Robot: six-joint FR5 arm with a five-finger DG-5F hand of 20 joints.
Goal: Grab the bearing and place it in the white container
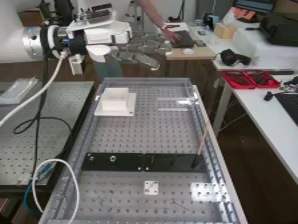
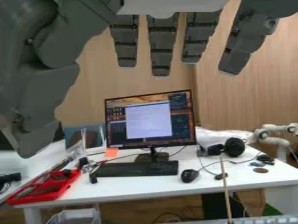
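Below the hand (image 1: 136, 57), well apart — white container (image 1: 115, 100)

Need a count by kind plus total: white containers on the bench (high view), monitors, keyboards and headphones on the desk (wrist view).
White container: 1
Monitor: 1
Keyboard: 1
Headphones: 1 pair
Total: 4, the pair counted as one

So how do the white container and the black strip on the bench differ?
The white container is compact and stands up from its flat base; the black strip is long and lies low across the bench. The container sits toward the bench's far end, the strip closer to its near end. Both rest on the perforated top.
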